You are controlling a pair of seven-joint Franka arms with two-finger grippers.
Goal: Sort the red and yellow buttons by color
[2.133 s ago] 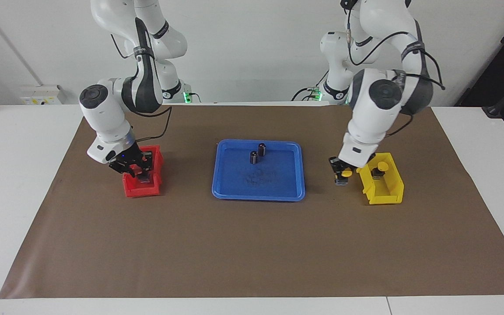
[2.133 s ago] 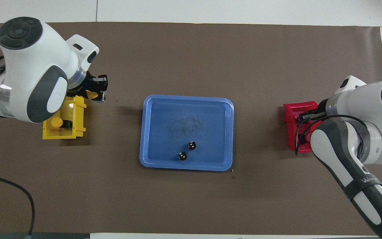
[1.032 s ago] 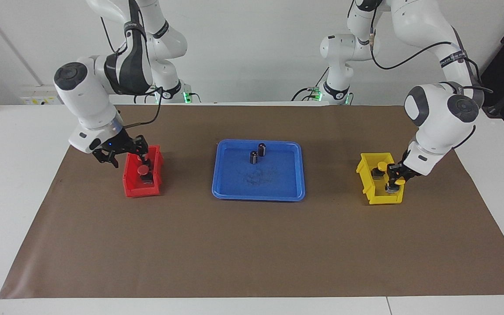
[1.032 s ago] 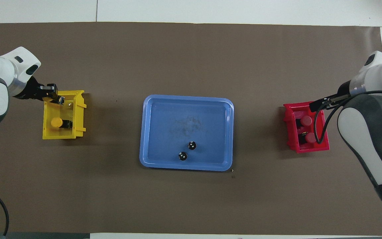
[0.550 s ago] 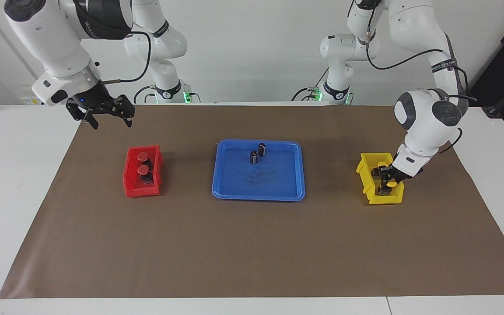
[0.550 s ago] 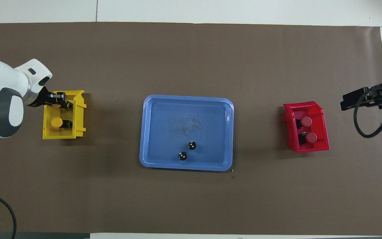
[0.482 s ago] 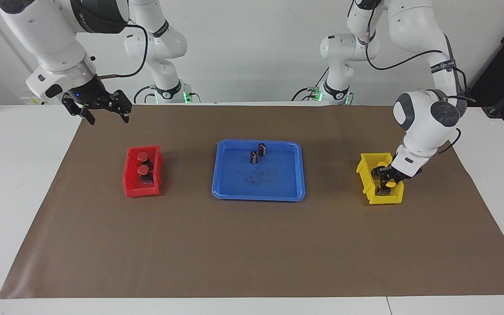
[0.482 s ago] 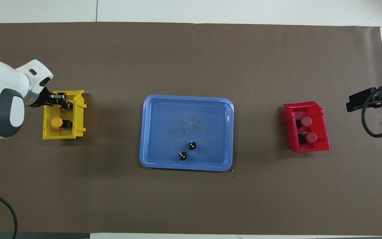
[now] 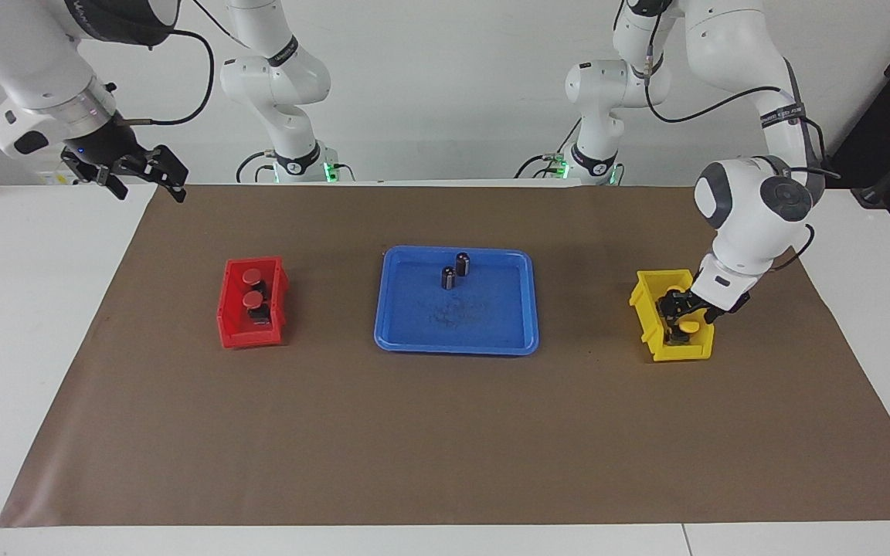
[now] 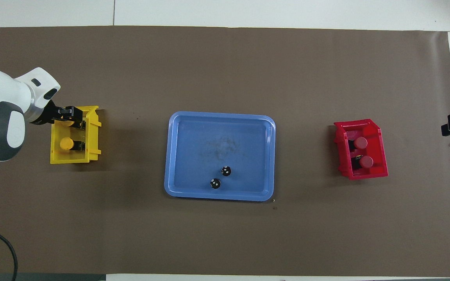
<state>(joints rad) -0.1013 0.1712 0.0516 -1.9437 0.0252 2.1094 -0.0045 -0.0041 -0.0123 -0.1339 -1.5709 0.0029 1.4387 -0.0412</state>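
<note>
Yellow button (image 9: 689, 327) being released by left hand (image 9: 681, 317), low inside yellow bin (image 9: 648, 318), beside second yellow button (image 10: 66, 143). Might topple onto it or snag on release. Right hand (image 9: 140, 173) spread wide, raised, waiting; red buttons (image 9: 252, 276) in red bin (image 9: 230, 330).

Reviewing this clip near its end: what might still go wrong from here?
1. The left end effector sits low in the yellow bin at a yellow button; lifting away carelessly may drag that button out or tip the bin.
2. The second yellow button lies close by and may get knocked.
3. The right end effector is raised, away from the red bin, so little risk there.
</note>
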